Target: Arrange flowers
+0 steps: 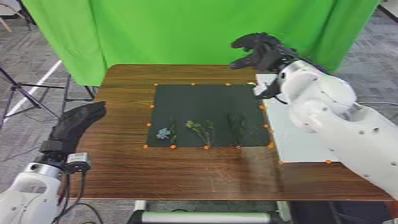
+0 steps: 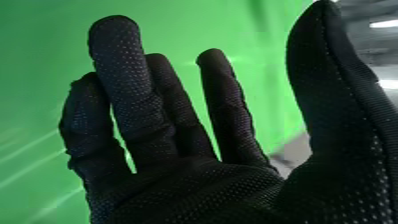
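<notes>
Flowers lie on a dark mat (image 1: 182, 102) in the middle of the table: a blue flower (image 1: 163, 133) near its left edge, a stem with yellowish blooms (image 1: 197, 130) beside it, and a dark green stem (image 1: 236, 127) farther right. My right hand (image 1: 262, 49) is raised beyond the mat's far right corner, apart from the flowers; in the right wrist view the right hand (image 2: 178, 185) has its fingers extended and holds nothing. My left hand (image 1: 82, 116) rests over the table's left edge with fingers straight, away from the mat.
A white board (image 1: 302, 142) with orange markers lies right of the mat, partly under my right arm. Orange markers line the mat's border. A green curtain (image 1: 178, 35) hangs behind the brown table (image 1: 204, 175). Tripod legs (image 1: 27, 95) stand on the floor at left.
</notes>
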You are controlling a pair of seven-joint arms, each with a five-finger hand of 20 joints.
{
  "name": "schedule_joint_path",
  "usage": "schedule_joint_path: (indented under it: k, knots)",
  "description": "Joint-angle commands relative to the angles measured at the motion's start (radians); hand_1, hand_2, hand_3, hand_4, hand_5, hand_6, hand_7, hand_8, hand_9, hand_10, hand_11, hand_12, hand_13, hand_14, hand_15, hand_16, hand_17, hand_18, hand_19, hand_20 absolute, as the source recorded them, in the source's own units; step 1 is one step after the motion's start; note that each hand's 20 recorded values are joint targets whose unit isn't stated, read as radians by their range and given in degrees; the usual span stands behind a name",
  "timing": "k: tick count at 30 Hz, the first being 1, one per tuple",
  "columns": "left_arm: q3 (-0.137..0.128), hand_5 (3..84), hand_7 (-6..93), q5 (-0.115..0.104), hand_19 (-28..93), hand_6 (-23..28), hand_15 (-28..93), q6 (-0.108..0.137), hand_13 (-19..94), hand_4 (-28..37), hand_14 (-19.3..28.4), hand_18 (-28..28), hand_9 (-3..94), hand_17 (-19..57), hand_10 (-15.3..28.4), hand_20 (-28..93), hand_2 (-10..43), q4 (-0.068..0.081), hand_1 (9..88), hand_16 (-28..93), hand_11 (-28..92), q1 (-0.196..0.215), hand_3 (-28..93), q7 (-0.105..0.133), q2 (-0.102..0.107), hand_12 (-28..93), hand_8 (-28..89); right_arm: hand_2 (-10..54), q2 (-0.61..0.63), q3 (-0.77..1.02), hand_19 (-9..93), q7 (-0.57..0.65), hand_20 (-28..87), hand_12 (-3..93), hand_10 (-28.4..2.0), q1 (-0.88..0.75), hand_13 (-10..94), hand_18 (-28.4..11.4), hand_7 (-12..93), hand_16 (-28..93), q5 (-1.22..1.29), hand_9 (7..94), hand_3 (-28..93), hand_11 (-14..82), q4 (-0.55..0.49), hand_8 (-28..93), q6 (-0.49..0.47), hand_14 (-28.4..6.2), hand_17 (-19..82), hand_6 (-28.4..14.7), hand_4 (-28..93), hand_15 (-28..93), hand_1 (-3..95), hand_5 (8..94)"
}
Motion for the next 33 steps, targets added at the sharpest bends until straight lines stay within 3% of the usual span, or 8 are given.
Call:
schedule_joint_path:
  k: [1,10,16,22,33]
  knots:
    - [-0.022,42.8,15.3,0.008,5,4.6,12,-0.012,30,-19.3,16.3,9.9,39.2,1.6,14.1,12,-8.1,-0.013,27.8,1,16,0.021,60,-0.014,-0.017,12,-6,-9.5,0.218,0.231,68,0.086,63,21.4,-18.3,-0.294,60,-24.7,8,35,-0.043,50.0,65,7.1,0.071,-5,0.055,-16.5,26,-1.3,-17,50,31.8,46.3]
    - [-0.010,42.8,15.3,0.007,5,4.5,12,-0.009,30,-19.4,16.4,9.9,39.1,1.7,14.1,12,-8.1,-0.013,27.9,1,16,0.017,60,-0.005,-0.015,12,-6,-9.5,0.218,0.298,70,0.115,62,23.2,-17.5,-0.405,61,-24.4,12,35,-0.042,58.2,65,10.9,0.096,-6,0.079,-16.2,27,-1.2,-18,54,33.8,52.2]
    - [-0.015,42.9,15.2,0.006,5,4.5,11,-0.007,30,-19.3,16.3,9.9,39.1,1.6,14.1,12,-8.0,-0.017,27.8,1,16,0.024,60,-0.003,-0.020,12,-6,-9.5,0.210,0.313,71,0.117,63,25.1,-17.1,-0.452,63,-24.3,14,36,-0.050,62.9,65,15.9,0.102,-6,0.081,-15.8,29,-0.6,-18,56,35.2,55.9]
    - [-0.020,42.8,15.3,0.007,5,4.4,12,-0.011,30,-19.3,16.3,10.0,39.2,1.6,14.1,12,-8.0,-0.018,27.9,1,16,0.027,60,-0.010,-0.025,12,-6,-9.5,0.208,0.398,71,0.131,63,25.5,-16.5,-0.562,64,-24.2,16,35,-0.056,63.7,65,17.5,0.069,-6,0.082,-15.6,29,-0.8,-18,57,35.9,57.6]
    - [-0.017,42.7,15.1,0.007,5,4.2,12,-0.017,30,-19.3,16.5,10.0,39.2,1.6,14.2,12,-8.1,-0.018,27.8,1,16,0.026,60,-0.011,-0.027,12,-6,-9.5,0.185,0.406,72,0.130,63,25.4,-16.6,-0.614,64,-24.1,17,36,-0.057,63.8,66,17.8,0.069,-6,0.064,-15.5,29,-0.7,-17,57,36.6,58.2]
